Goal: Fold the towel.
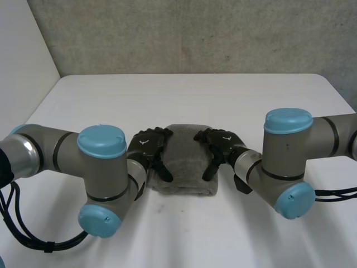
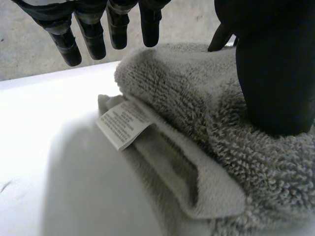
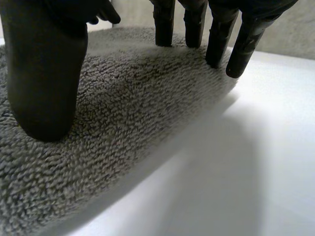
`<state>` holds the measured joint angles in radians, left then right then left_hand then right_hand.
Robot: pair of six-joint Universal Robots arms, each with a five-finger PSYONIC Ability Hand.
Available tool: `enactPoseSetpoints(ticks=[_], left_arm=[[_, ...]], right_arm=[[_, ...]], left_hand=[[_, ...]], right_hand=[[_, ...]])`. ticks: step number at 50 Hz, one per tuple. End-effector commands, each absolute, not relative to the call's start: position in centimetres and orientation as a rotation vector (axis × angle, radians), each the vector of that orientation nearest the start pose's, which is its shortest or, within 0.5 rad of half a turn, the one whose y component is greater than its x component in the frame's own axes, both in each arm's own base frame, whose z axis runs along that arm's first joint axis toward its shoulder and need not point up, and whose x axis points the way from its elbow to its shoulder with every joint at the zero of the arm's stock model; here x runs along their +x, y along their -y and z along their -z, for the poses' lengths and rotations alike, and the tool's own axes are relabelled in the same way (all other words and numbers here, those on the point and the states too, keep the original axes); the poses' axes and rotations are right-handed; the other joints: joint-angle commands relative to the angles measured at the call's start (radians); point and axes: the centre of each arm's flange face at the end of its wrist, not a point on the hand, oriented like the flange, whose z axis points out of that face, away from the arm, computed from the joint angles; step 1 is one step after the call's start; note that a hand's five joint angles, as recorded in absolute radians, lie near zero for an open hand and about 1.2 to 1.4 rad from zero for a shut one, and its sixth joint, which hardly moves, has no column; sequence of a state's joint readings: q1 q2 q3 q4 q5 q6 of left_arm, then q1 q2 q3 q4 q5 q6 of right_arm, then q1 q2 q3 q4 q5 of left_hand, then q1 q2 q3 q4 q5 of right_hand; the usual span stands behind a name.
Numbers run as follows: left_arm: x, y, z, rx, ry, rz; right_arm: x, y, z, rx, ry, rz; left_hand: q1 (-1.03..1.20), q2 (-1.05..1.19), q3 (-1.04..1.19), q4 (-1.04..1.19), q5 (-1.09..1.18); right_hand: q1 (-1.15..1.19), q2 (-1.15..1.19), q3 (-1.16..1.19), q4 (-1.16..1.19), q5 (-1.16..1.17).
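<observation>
Grey left arm (image 1: 56, 148) and right arm (image 1: 312, 139) angle inward over the white surface (image 1: 189, 100), meeting at a folded grey towel (image 1: 184, 167) in its middle. The left hand (image 1: 149, 146) rests on the towel's left edge and the right hand (image 1: 220, 146) on its right edge. Each has straight, spread fingers and a thumb pressing the pile, gripping nothing. A white label (image 2: 123, 125) pokes out from the left fold.
</observation>
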<state>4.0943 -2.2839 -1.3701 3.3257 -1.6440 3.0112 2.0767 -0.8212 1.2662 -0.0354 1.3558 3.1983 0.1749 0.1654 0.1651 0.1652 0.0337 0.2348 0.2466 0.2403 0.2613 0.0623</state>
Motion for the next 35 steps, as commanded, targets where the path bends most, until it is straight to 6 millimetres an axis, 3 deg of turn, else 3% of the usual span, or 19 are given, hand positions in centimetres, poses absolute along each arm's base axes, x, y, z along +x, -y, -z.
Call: enactPoseSetpoints(ticks=[1, 5, 7, 10, 12, 13, 15, 16, 17, 18, 19, 20, 21, 23, 28, 35], left_arm=[[-33.0, 25.6, -11.7, 0.636, -2.847, 1.940], [-33.2, 25.7, -12.8, 0.632, -2.834, 1.984], [-33.2, 25.7, -14.8, 0.619, -2.802, 2.061], [-33.2, 25.8, -16.0, 0.610, -2.780, 2.107], [-33.2, 25.8, -19.2, 0.589, -2.719, 2.228], [-33.2, 25.8, -19.2, 0.589, -2.718, 2.228], [-32.7, 25.3, -23.1, 0.571, -2.636, 2.357], [-32.6, 25.3, -23.1, 0.571, -2.636, 2.358], [-32.1, 25.2, -25.2, 0.542, -2.595, 2.417], [-32.1, 25.2, -25.2, 0.542, -2.595, 2.418], [-31.2, 25.3, -27.3, 0.502, -2.553, 2.462], [-30.2, 25.3, -29.0, 0.461, -2.525, 2.480], [-30.1, 25.3, -29.1, 0.461, -2.525, 2.480], [-28.0, 25.4, -32.1, 0.388, -2.491, 2.478], [-25.4, 25.6, -34.2, 0.311, -2.534, 2.354], [-24.4, 24.5, -34.9, 0.307, -2.616, 2.233]], right_arm=[[33.1, 28.1, -11.9, -0.684, -2.188, 1.349], [33.2, 28.1, -12.8, -0.686, -2.172, 1.373], [33.1, 28.2, -15.1, -0.695, -2.128, 1.436], [32.9, 28.3, -16.6, -0.694, -2.104, 1.482], [32.3, 28.1, -19.9, -0.692, -2.046, 1.579], [32.3, 28.1, -20.0, -0.692, -2.046, 1.580], [31.6, 27.6, -23.7, -0.670, -2.007, 1.675], [31.6, 27.6, -23.7, -0.670, -2.007, 1.676], [30.8, 27.6, -25.4, -0.644, -2.007, 1.727], [29.8, 27.7, -27.0, -0.612, -2.018, 1.779], [29.7, 27.7, -27.0, -0.612, -2.018, 1.780], [28.6, 27.9, -28.3, -0.582, -2.034, 1.831], [28.6, 27.9, -28.3, -0.582, -2.034, 1.832], [26.4, 28.4, -30.4, -0.535, -2.063, 1.929], [23.9, 28.8, -32.6, -0.475, -2.081, 2.026], [21.9, 28.4, -34.7, -0.422, -2.076, 2.083]], left_hand=[[0.000, 0.009, 0.009, 0.009, -0.034], [0.000, 0.009, 0.009, 0.009, -0.034], [0.000, 0.009, 0.009, 0.009, -0.034], [0.000, 0.009, 0.009, 0.009, -0.034], [0.000, 0.009, 0.009, 0.009, -0.034], [0.000, 0.009, 0.009, 0.009, -0.034], [0.000, 0.009, 0.009, 0.009, -0.034], [0.000, 0.009, 0.009, 0.009, -0.034], [0.000, 0.009, 0.009, 0.009, -0.034], [0.000, 0.009, 0.009, 0.009, -0.034], [0.000, 0.009, 0.009, 0.009, -0.034], [0.000, 0.009, 0.009, 0.009, -0.034], [0.000, 0.009, 0.009, 0.009, -0.034], [0.000, 0.009, 0.009, 0.009, -0.034], [0.000, 0.009, 0.009, 0.009, -0.034], [0.000, 0.009, 0.009, 0.009, -0.034]], right_hand=[[-0.060, -0.072, -0.066, -0.087, -0.062], [-0.060, -0.072, -0.066, -0.087, -0.062], [-0.060, -0.072, -0.066, -0.087, -0.062], [-0.060, -0.072, -0.066, -0.087, -0.062], [-0.060, -0.072, -0.066, -0.087, -0.062], [-0.060, -0.072, -0.066, -0.087, -0.062], [-0.060, -0.072, -0.066, -0.087, -0.062], [-0.060, -0.072, -0.066, -0.087, -0.062], [-0.060, -0.072, -0.066, -0.087, -0.062], [-0.060, -0.072, -0.066, -0.087, -0.062], [-0.060, -0.072, -0.066, -0.087, -0.062], [-0.060, -0.072, -0.066, -0.087, -0.062], [-0.060, -0.072, -0.066, -0.087, -0.062], [-0.060, -0.072, -0.066, -0.087, -0.062], [-0.060, -0.072, -0.066, -0.087, -0.062], [-0.060, -0.072, -0.066, -0.087, -0.062]])
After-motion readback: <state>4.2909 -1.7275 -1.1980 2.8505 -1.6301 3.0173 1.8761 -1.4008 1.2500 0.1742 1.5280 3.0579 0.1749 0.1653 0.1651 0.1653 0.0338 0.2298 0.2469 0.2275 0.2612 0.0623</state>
